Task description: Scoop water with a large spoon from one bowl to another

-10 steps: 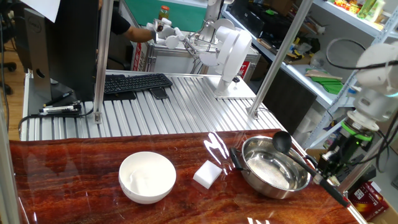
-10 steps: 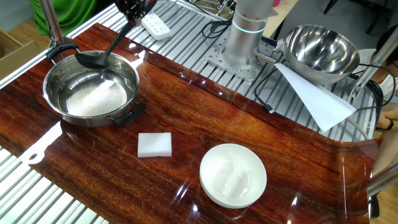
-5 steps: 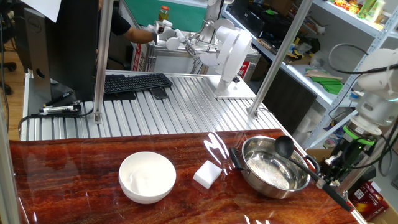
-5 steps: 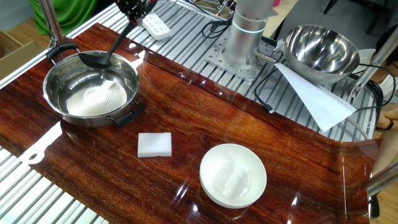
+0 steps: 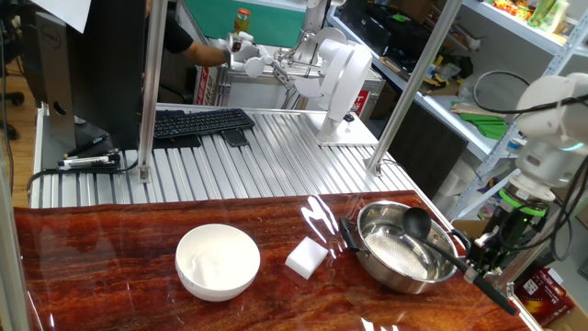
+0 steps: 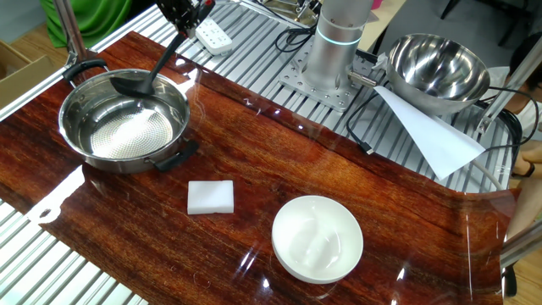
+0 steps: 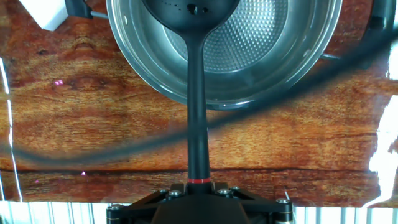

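My gripper (image 7: 198, 200) is shut on the middle of the large spoon's handle, just below its red mark (image 7: 199, 182). The large spoon (image 5: 418, 221) is a black ladle. Its cup (image 6: 131, 83) hangs inside the far edge of the steel bowl (image 6: 118, 135), low over the bottom. In the fixed views the gripper (image 5: 491, 264) stands off the table's edge, beyond the steel bowl (image 5: 381, 267). Water shows only as a faint gloss in the steel bowl (image 7: 280, 62). The white bowl (image 5: 218, 262) sits apart to the left, also seen as the white bowl (image 6: 318, 239).
A white block (image 5: 306, 256) lies between the two bowls, the same white block (image 6: 211, 196). A second steel bowl (image 6: 436, 68) and the robot base (image 6: 334, 51) stand on the slatted metal behind. A dark cable (image 7: 280, 99) crosses the hand view. A keyboard (image 5: 197, 122) lies further back.
The ladle's cup has sunk slightly lower inside the steel bowl. The gripper has moved down slightly with it. Both bowls and the block are still.
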